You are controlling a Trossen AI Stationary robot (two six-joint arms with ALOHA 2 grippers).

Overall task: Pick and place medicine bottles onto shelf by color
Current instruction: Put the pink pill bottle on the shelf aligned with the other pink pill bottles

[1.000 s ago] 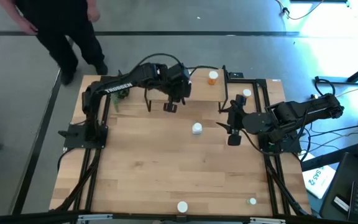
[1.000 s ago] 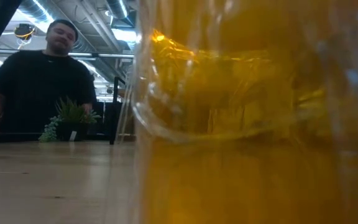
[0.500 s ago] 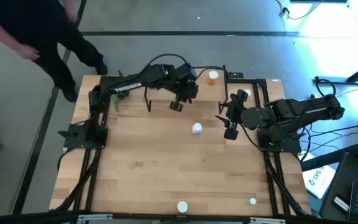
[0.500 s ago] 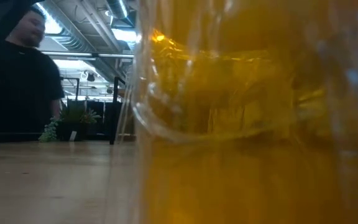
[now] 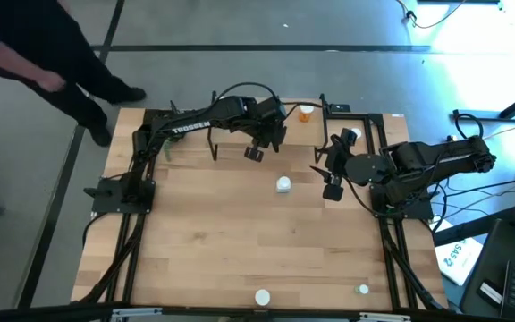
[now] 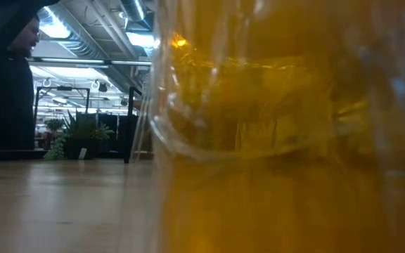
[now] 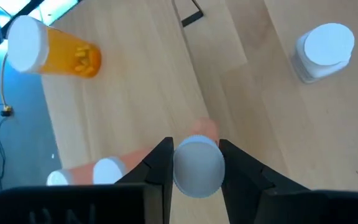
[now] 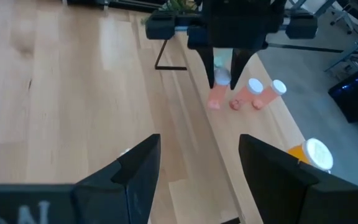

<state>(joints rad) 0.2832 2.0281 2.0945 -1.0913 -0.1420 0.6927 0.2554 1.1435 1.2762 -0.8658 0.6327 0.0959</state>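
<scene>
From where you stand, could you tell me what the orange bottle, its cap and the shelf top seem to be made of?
Orange bottle: translucent plastic, probably; small shapes show through its wall.
Its cap: opaque white, matte, likely plastic.
Shelf: pale wood with faint grain and no plank seams, low sheen; solid or veneer cannot be told.
The left gripper holds a pink bottle with a similar white cap.

Shelf [image 7: 135,81] carries orange bottle [image 7: 55,50], pink bottles [image 8: 253,93].

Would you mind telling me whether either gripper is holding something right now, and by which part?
The left gripper holds a pink bottle, its fingers closed on either side of the white cap end. The right gripper is open and holds nothing.
</scene>
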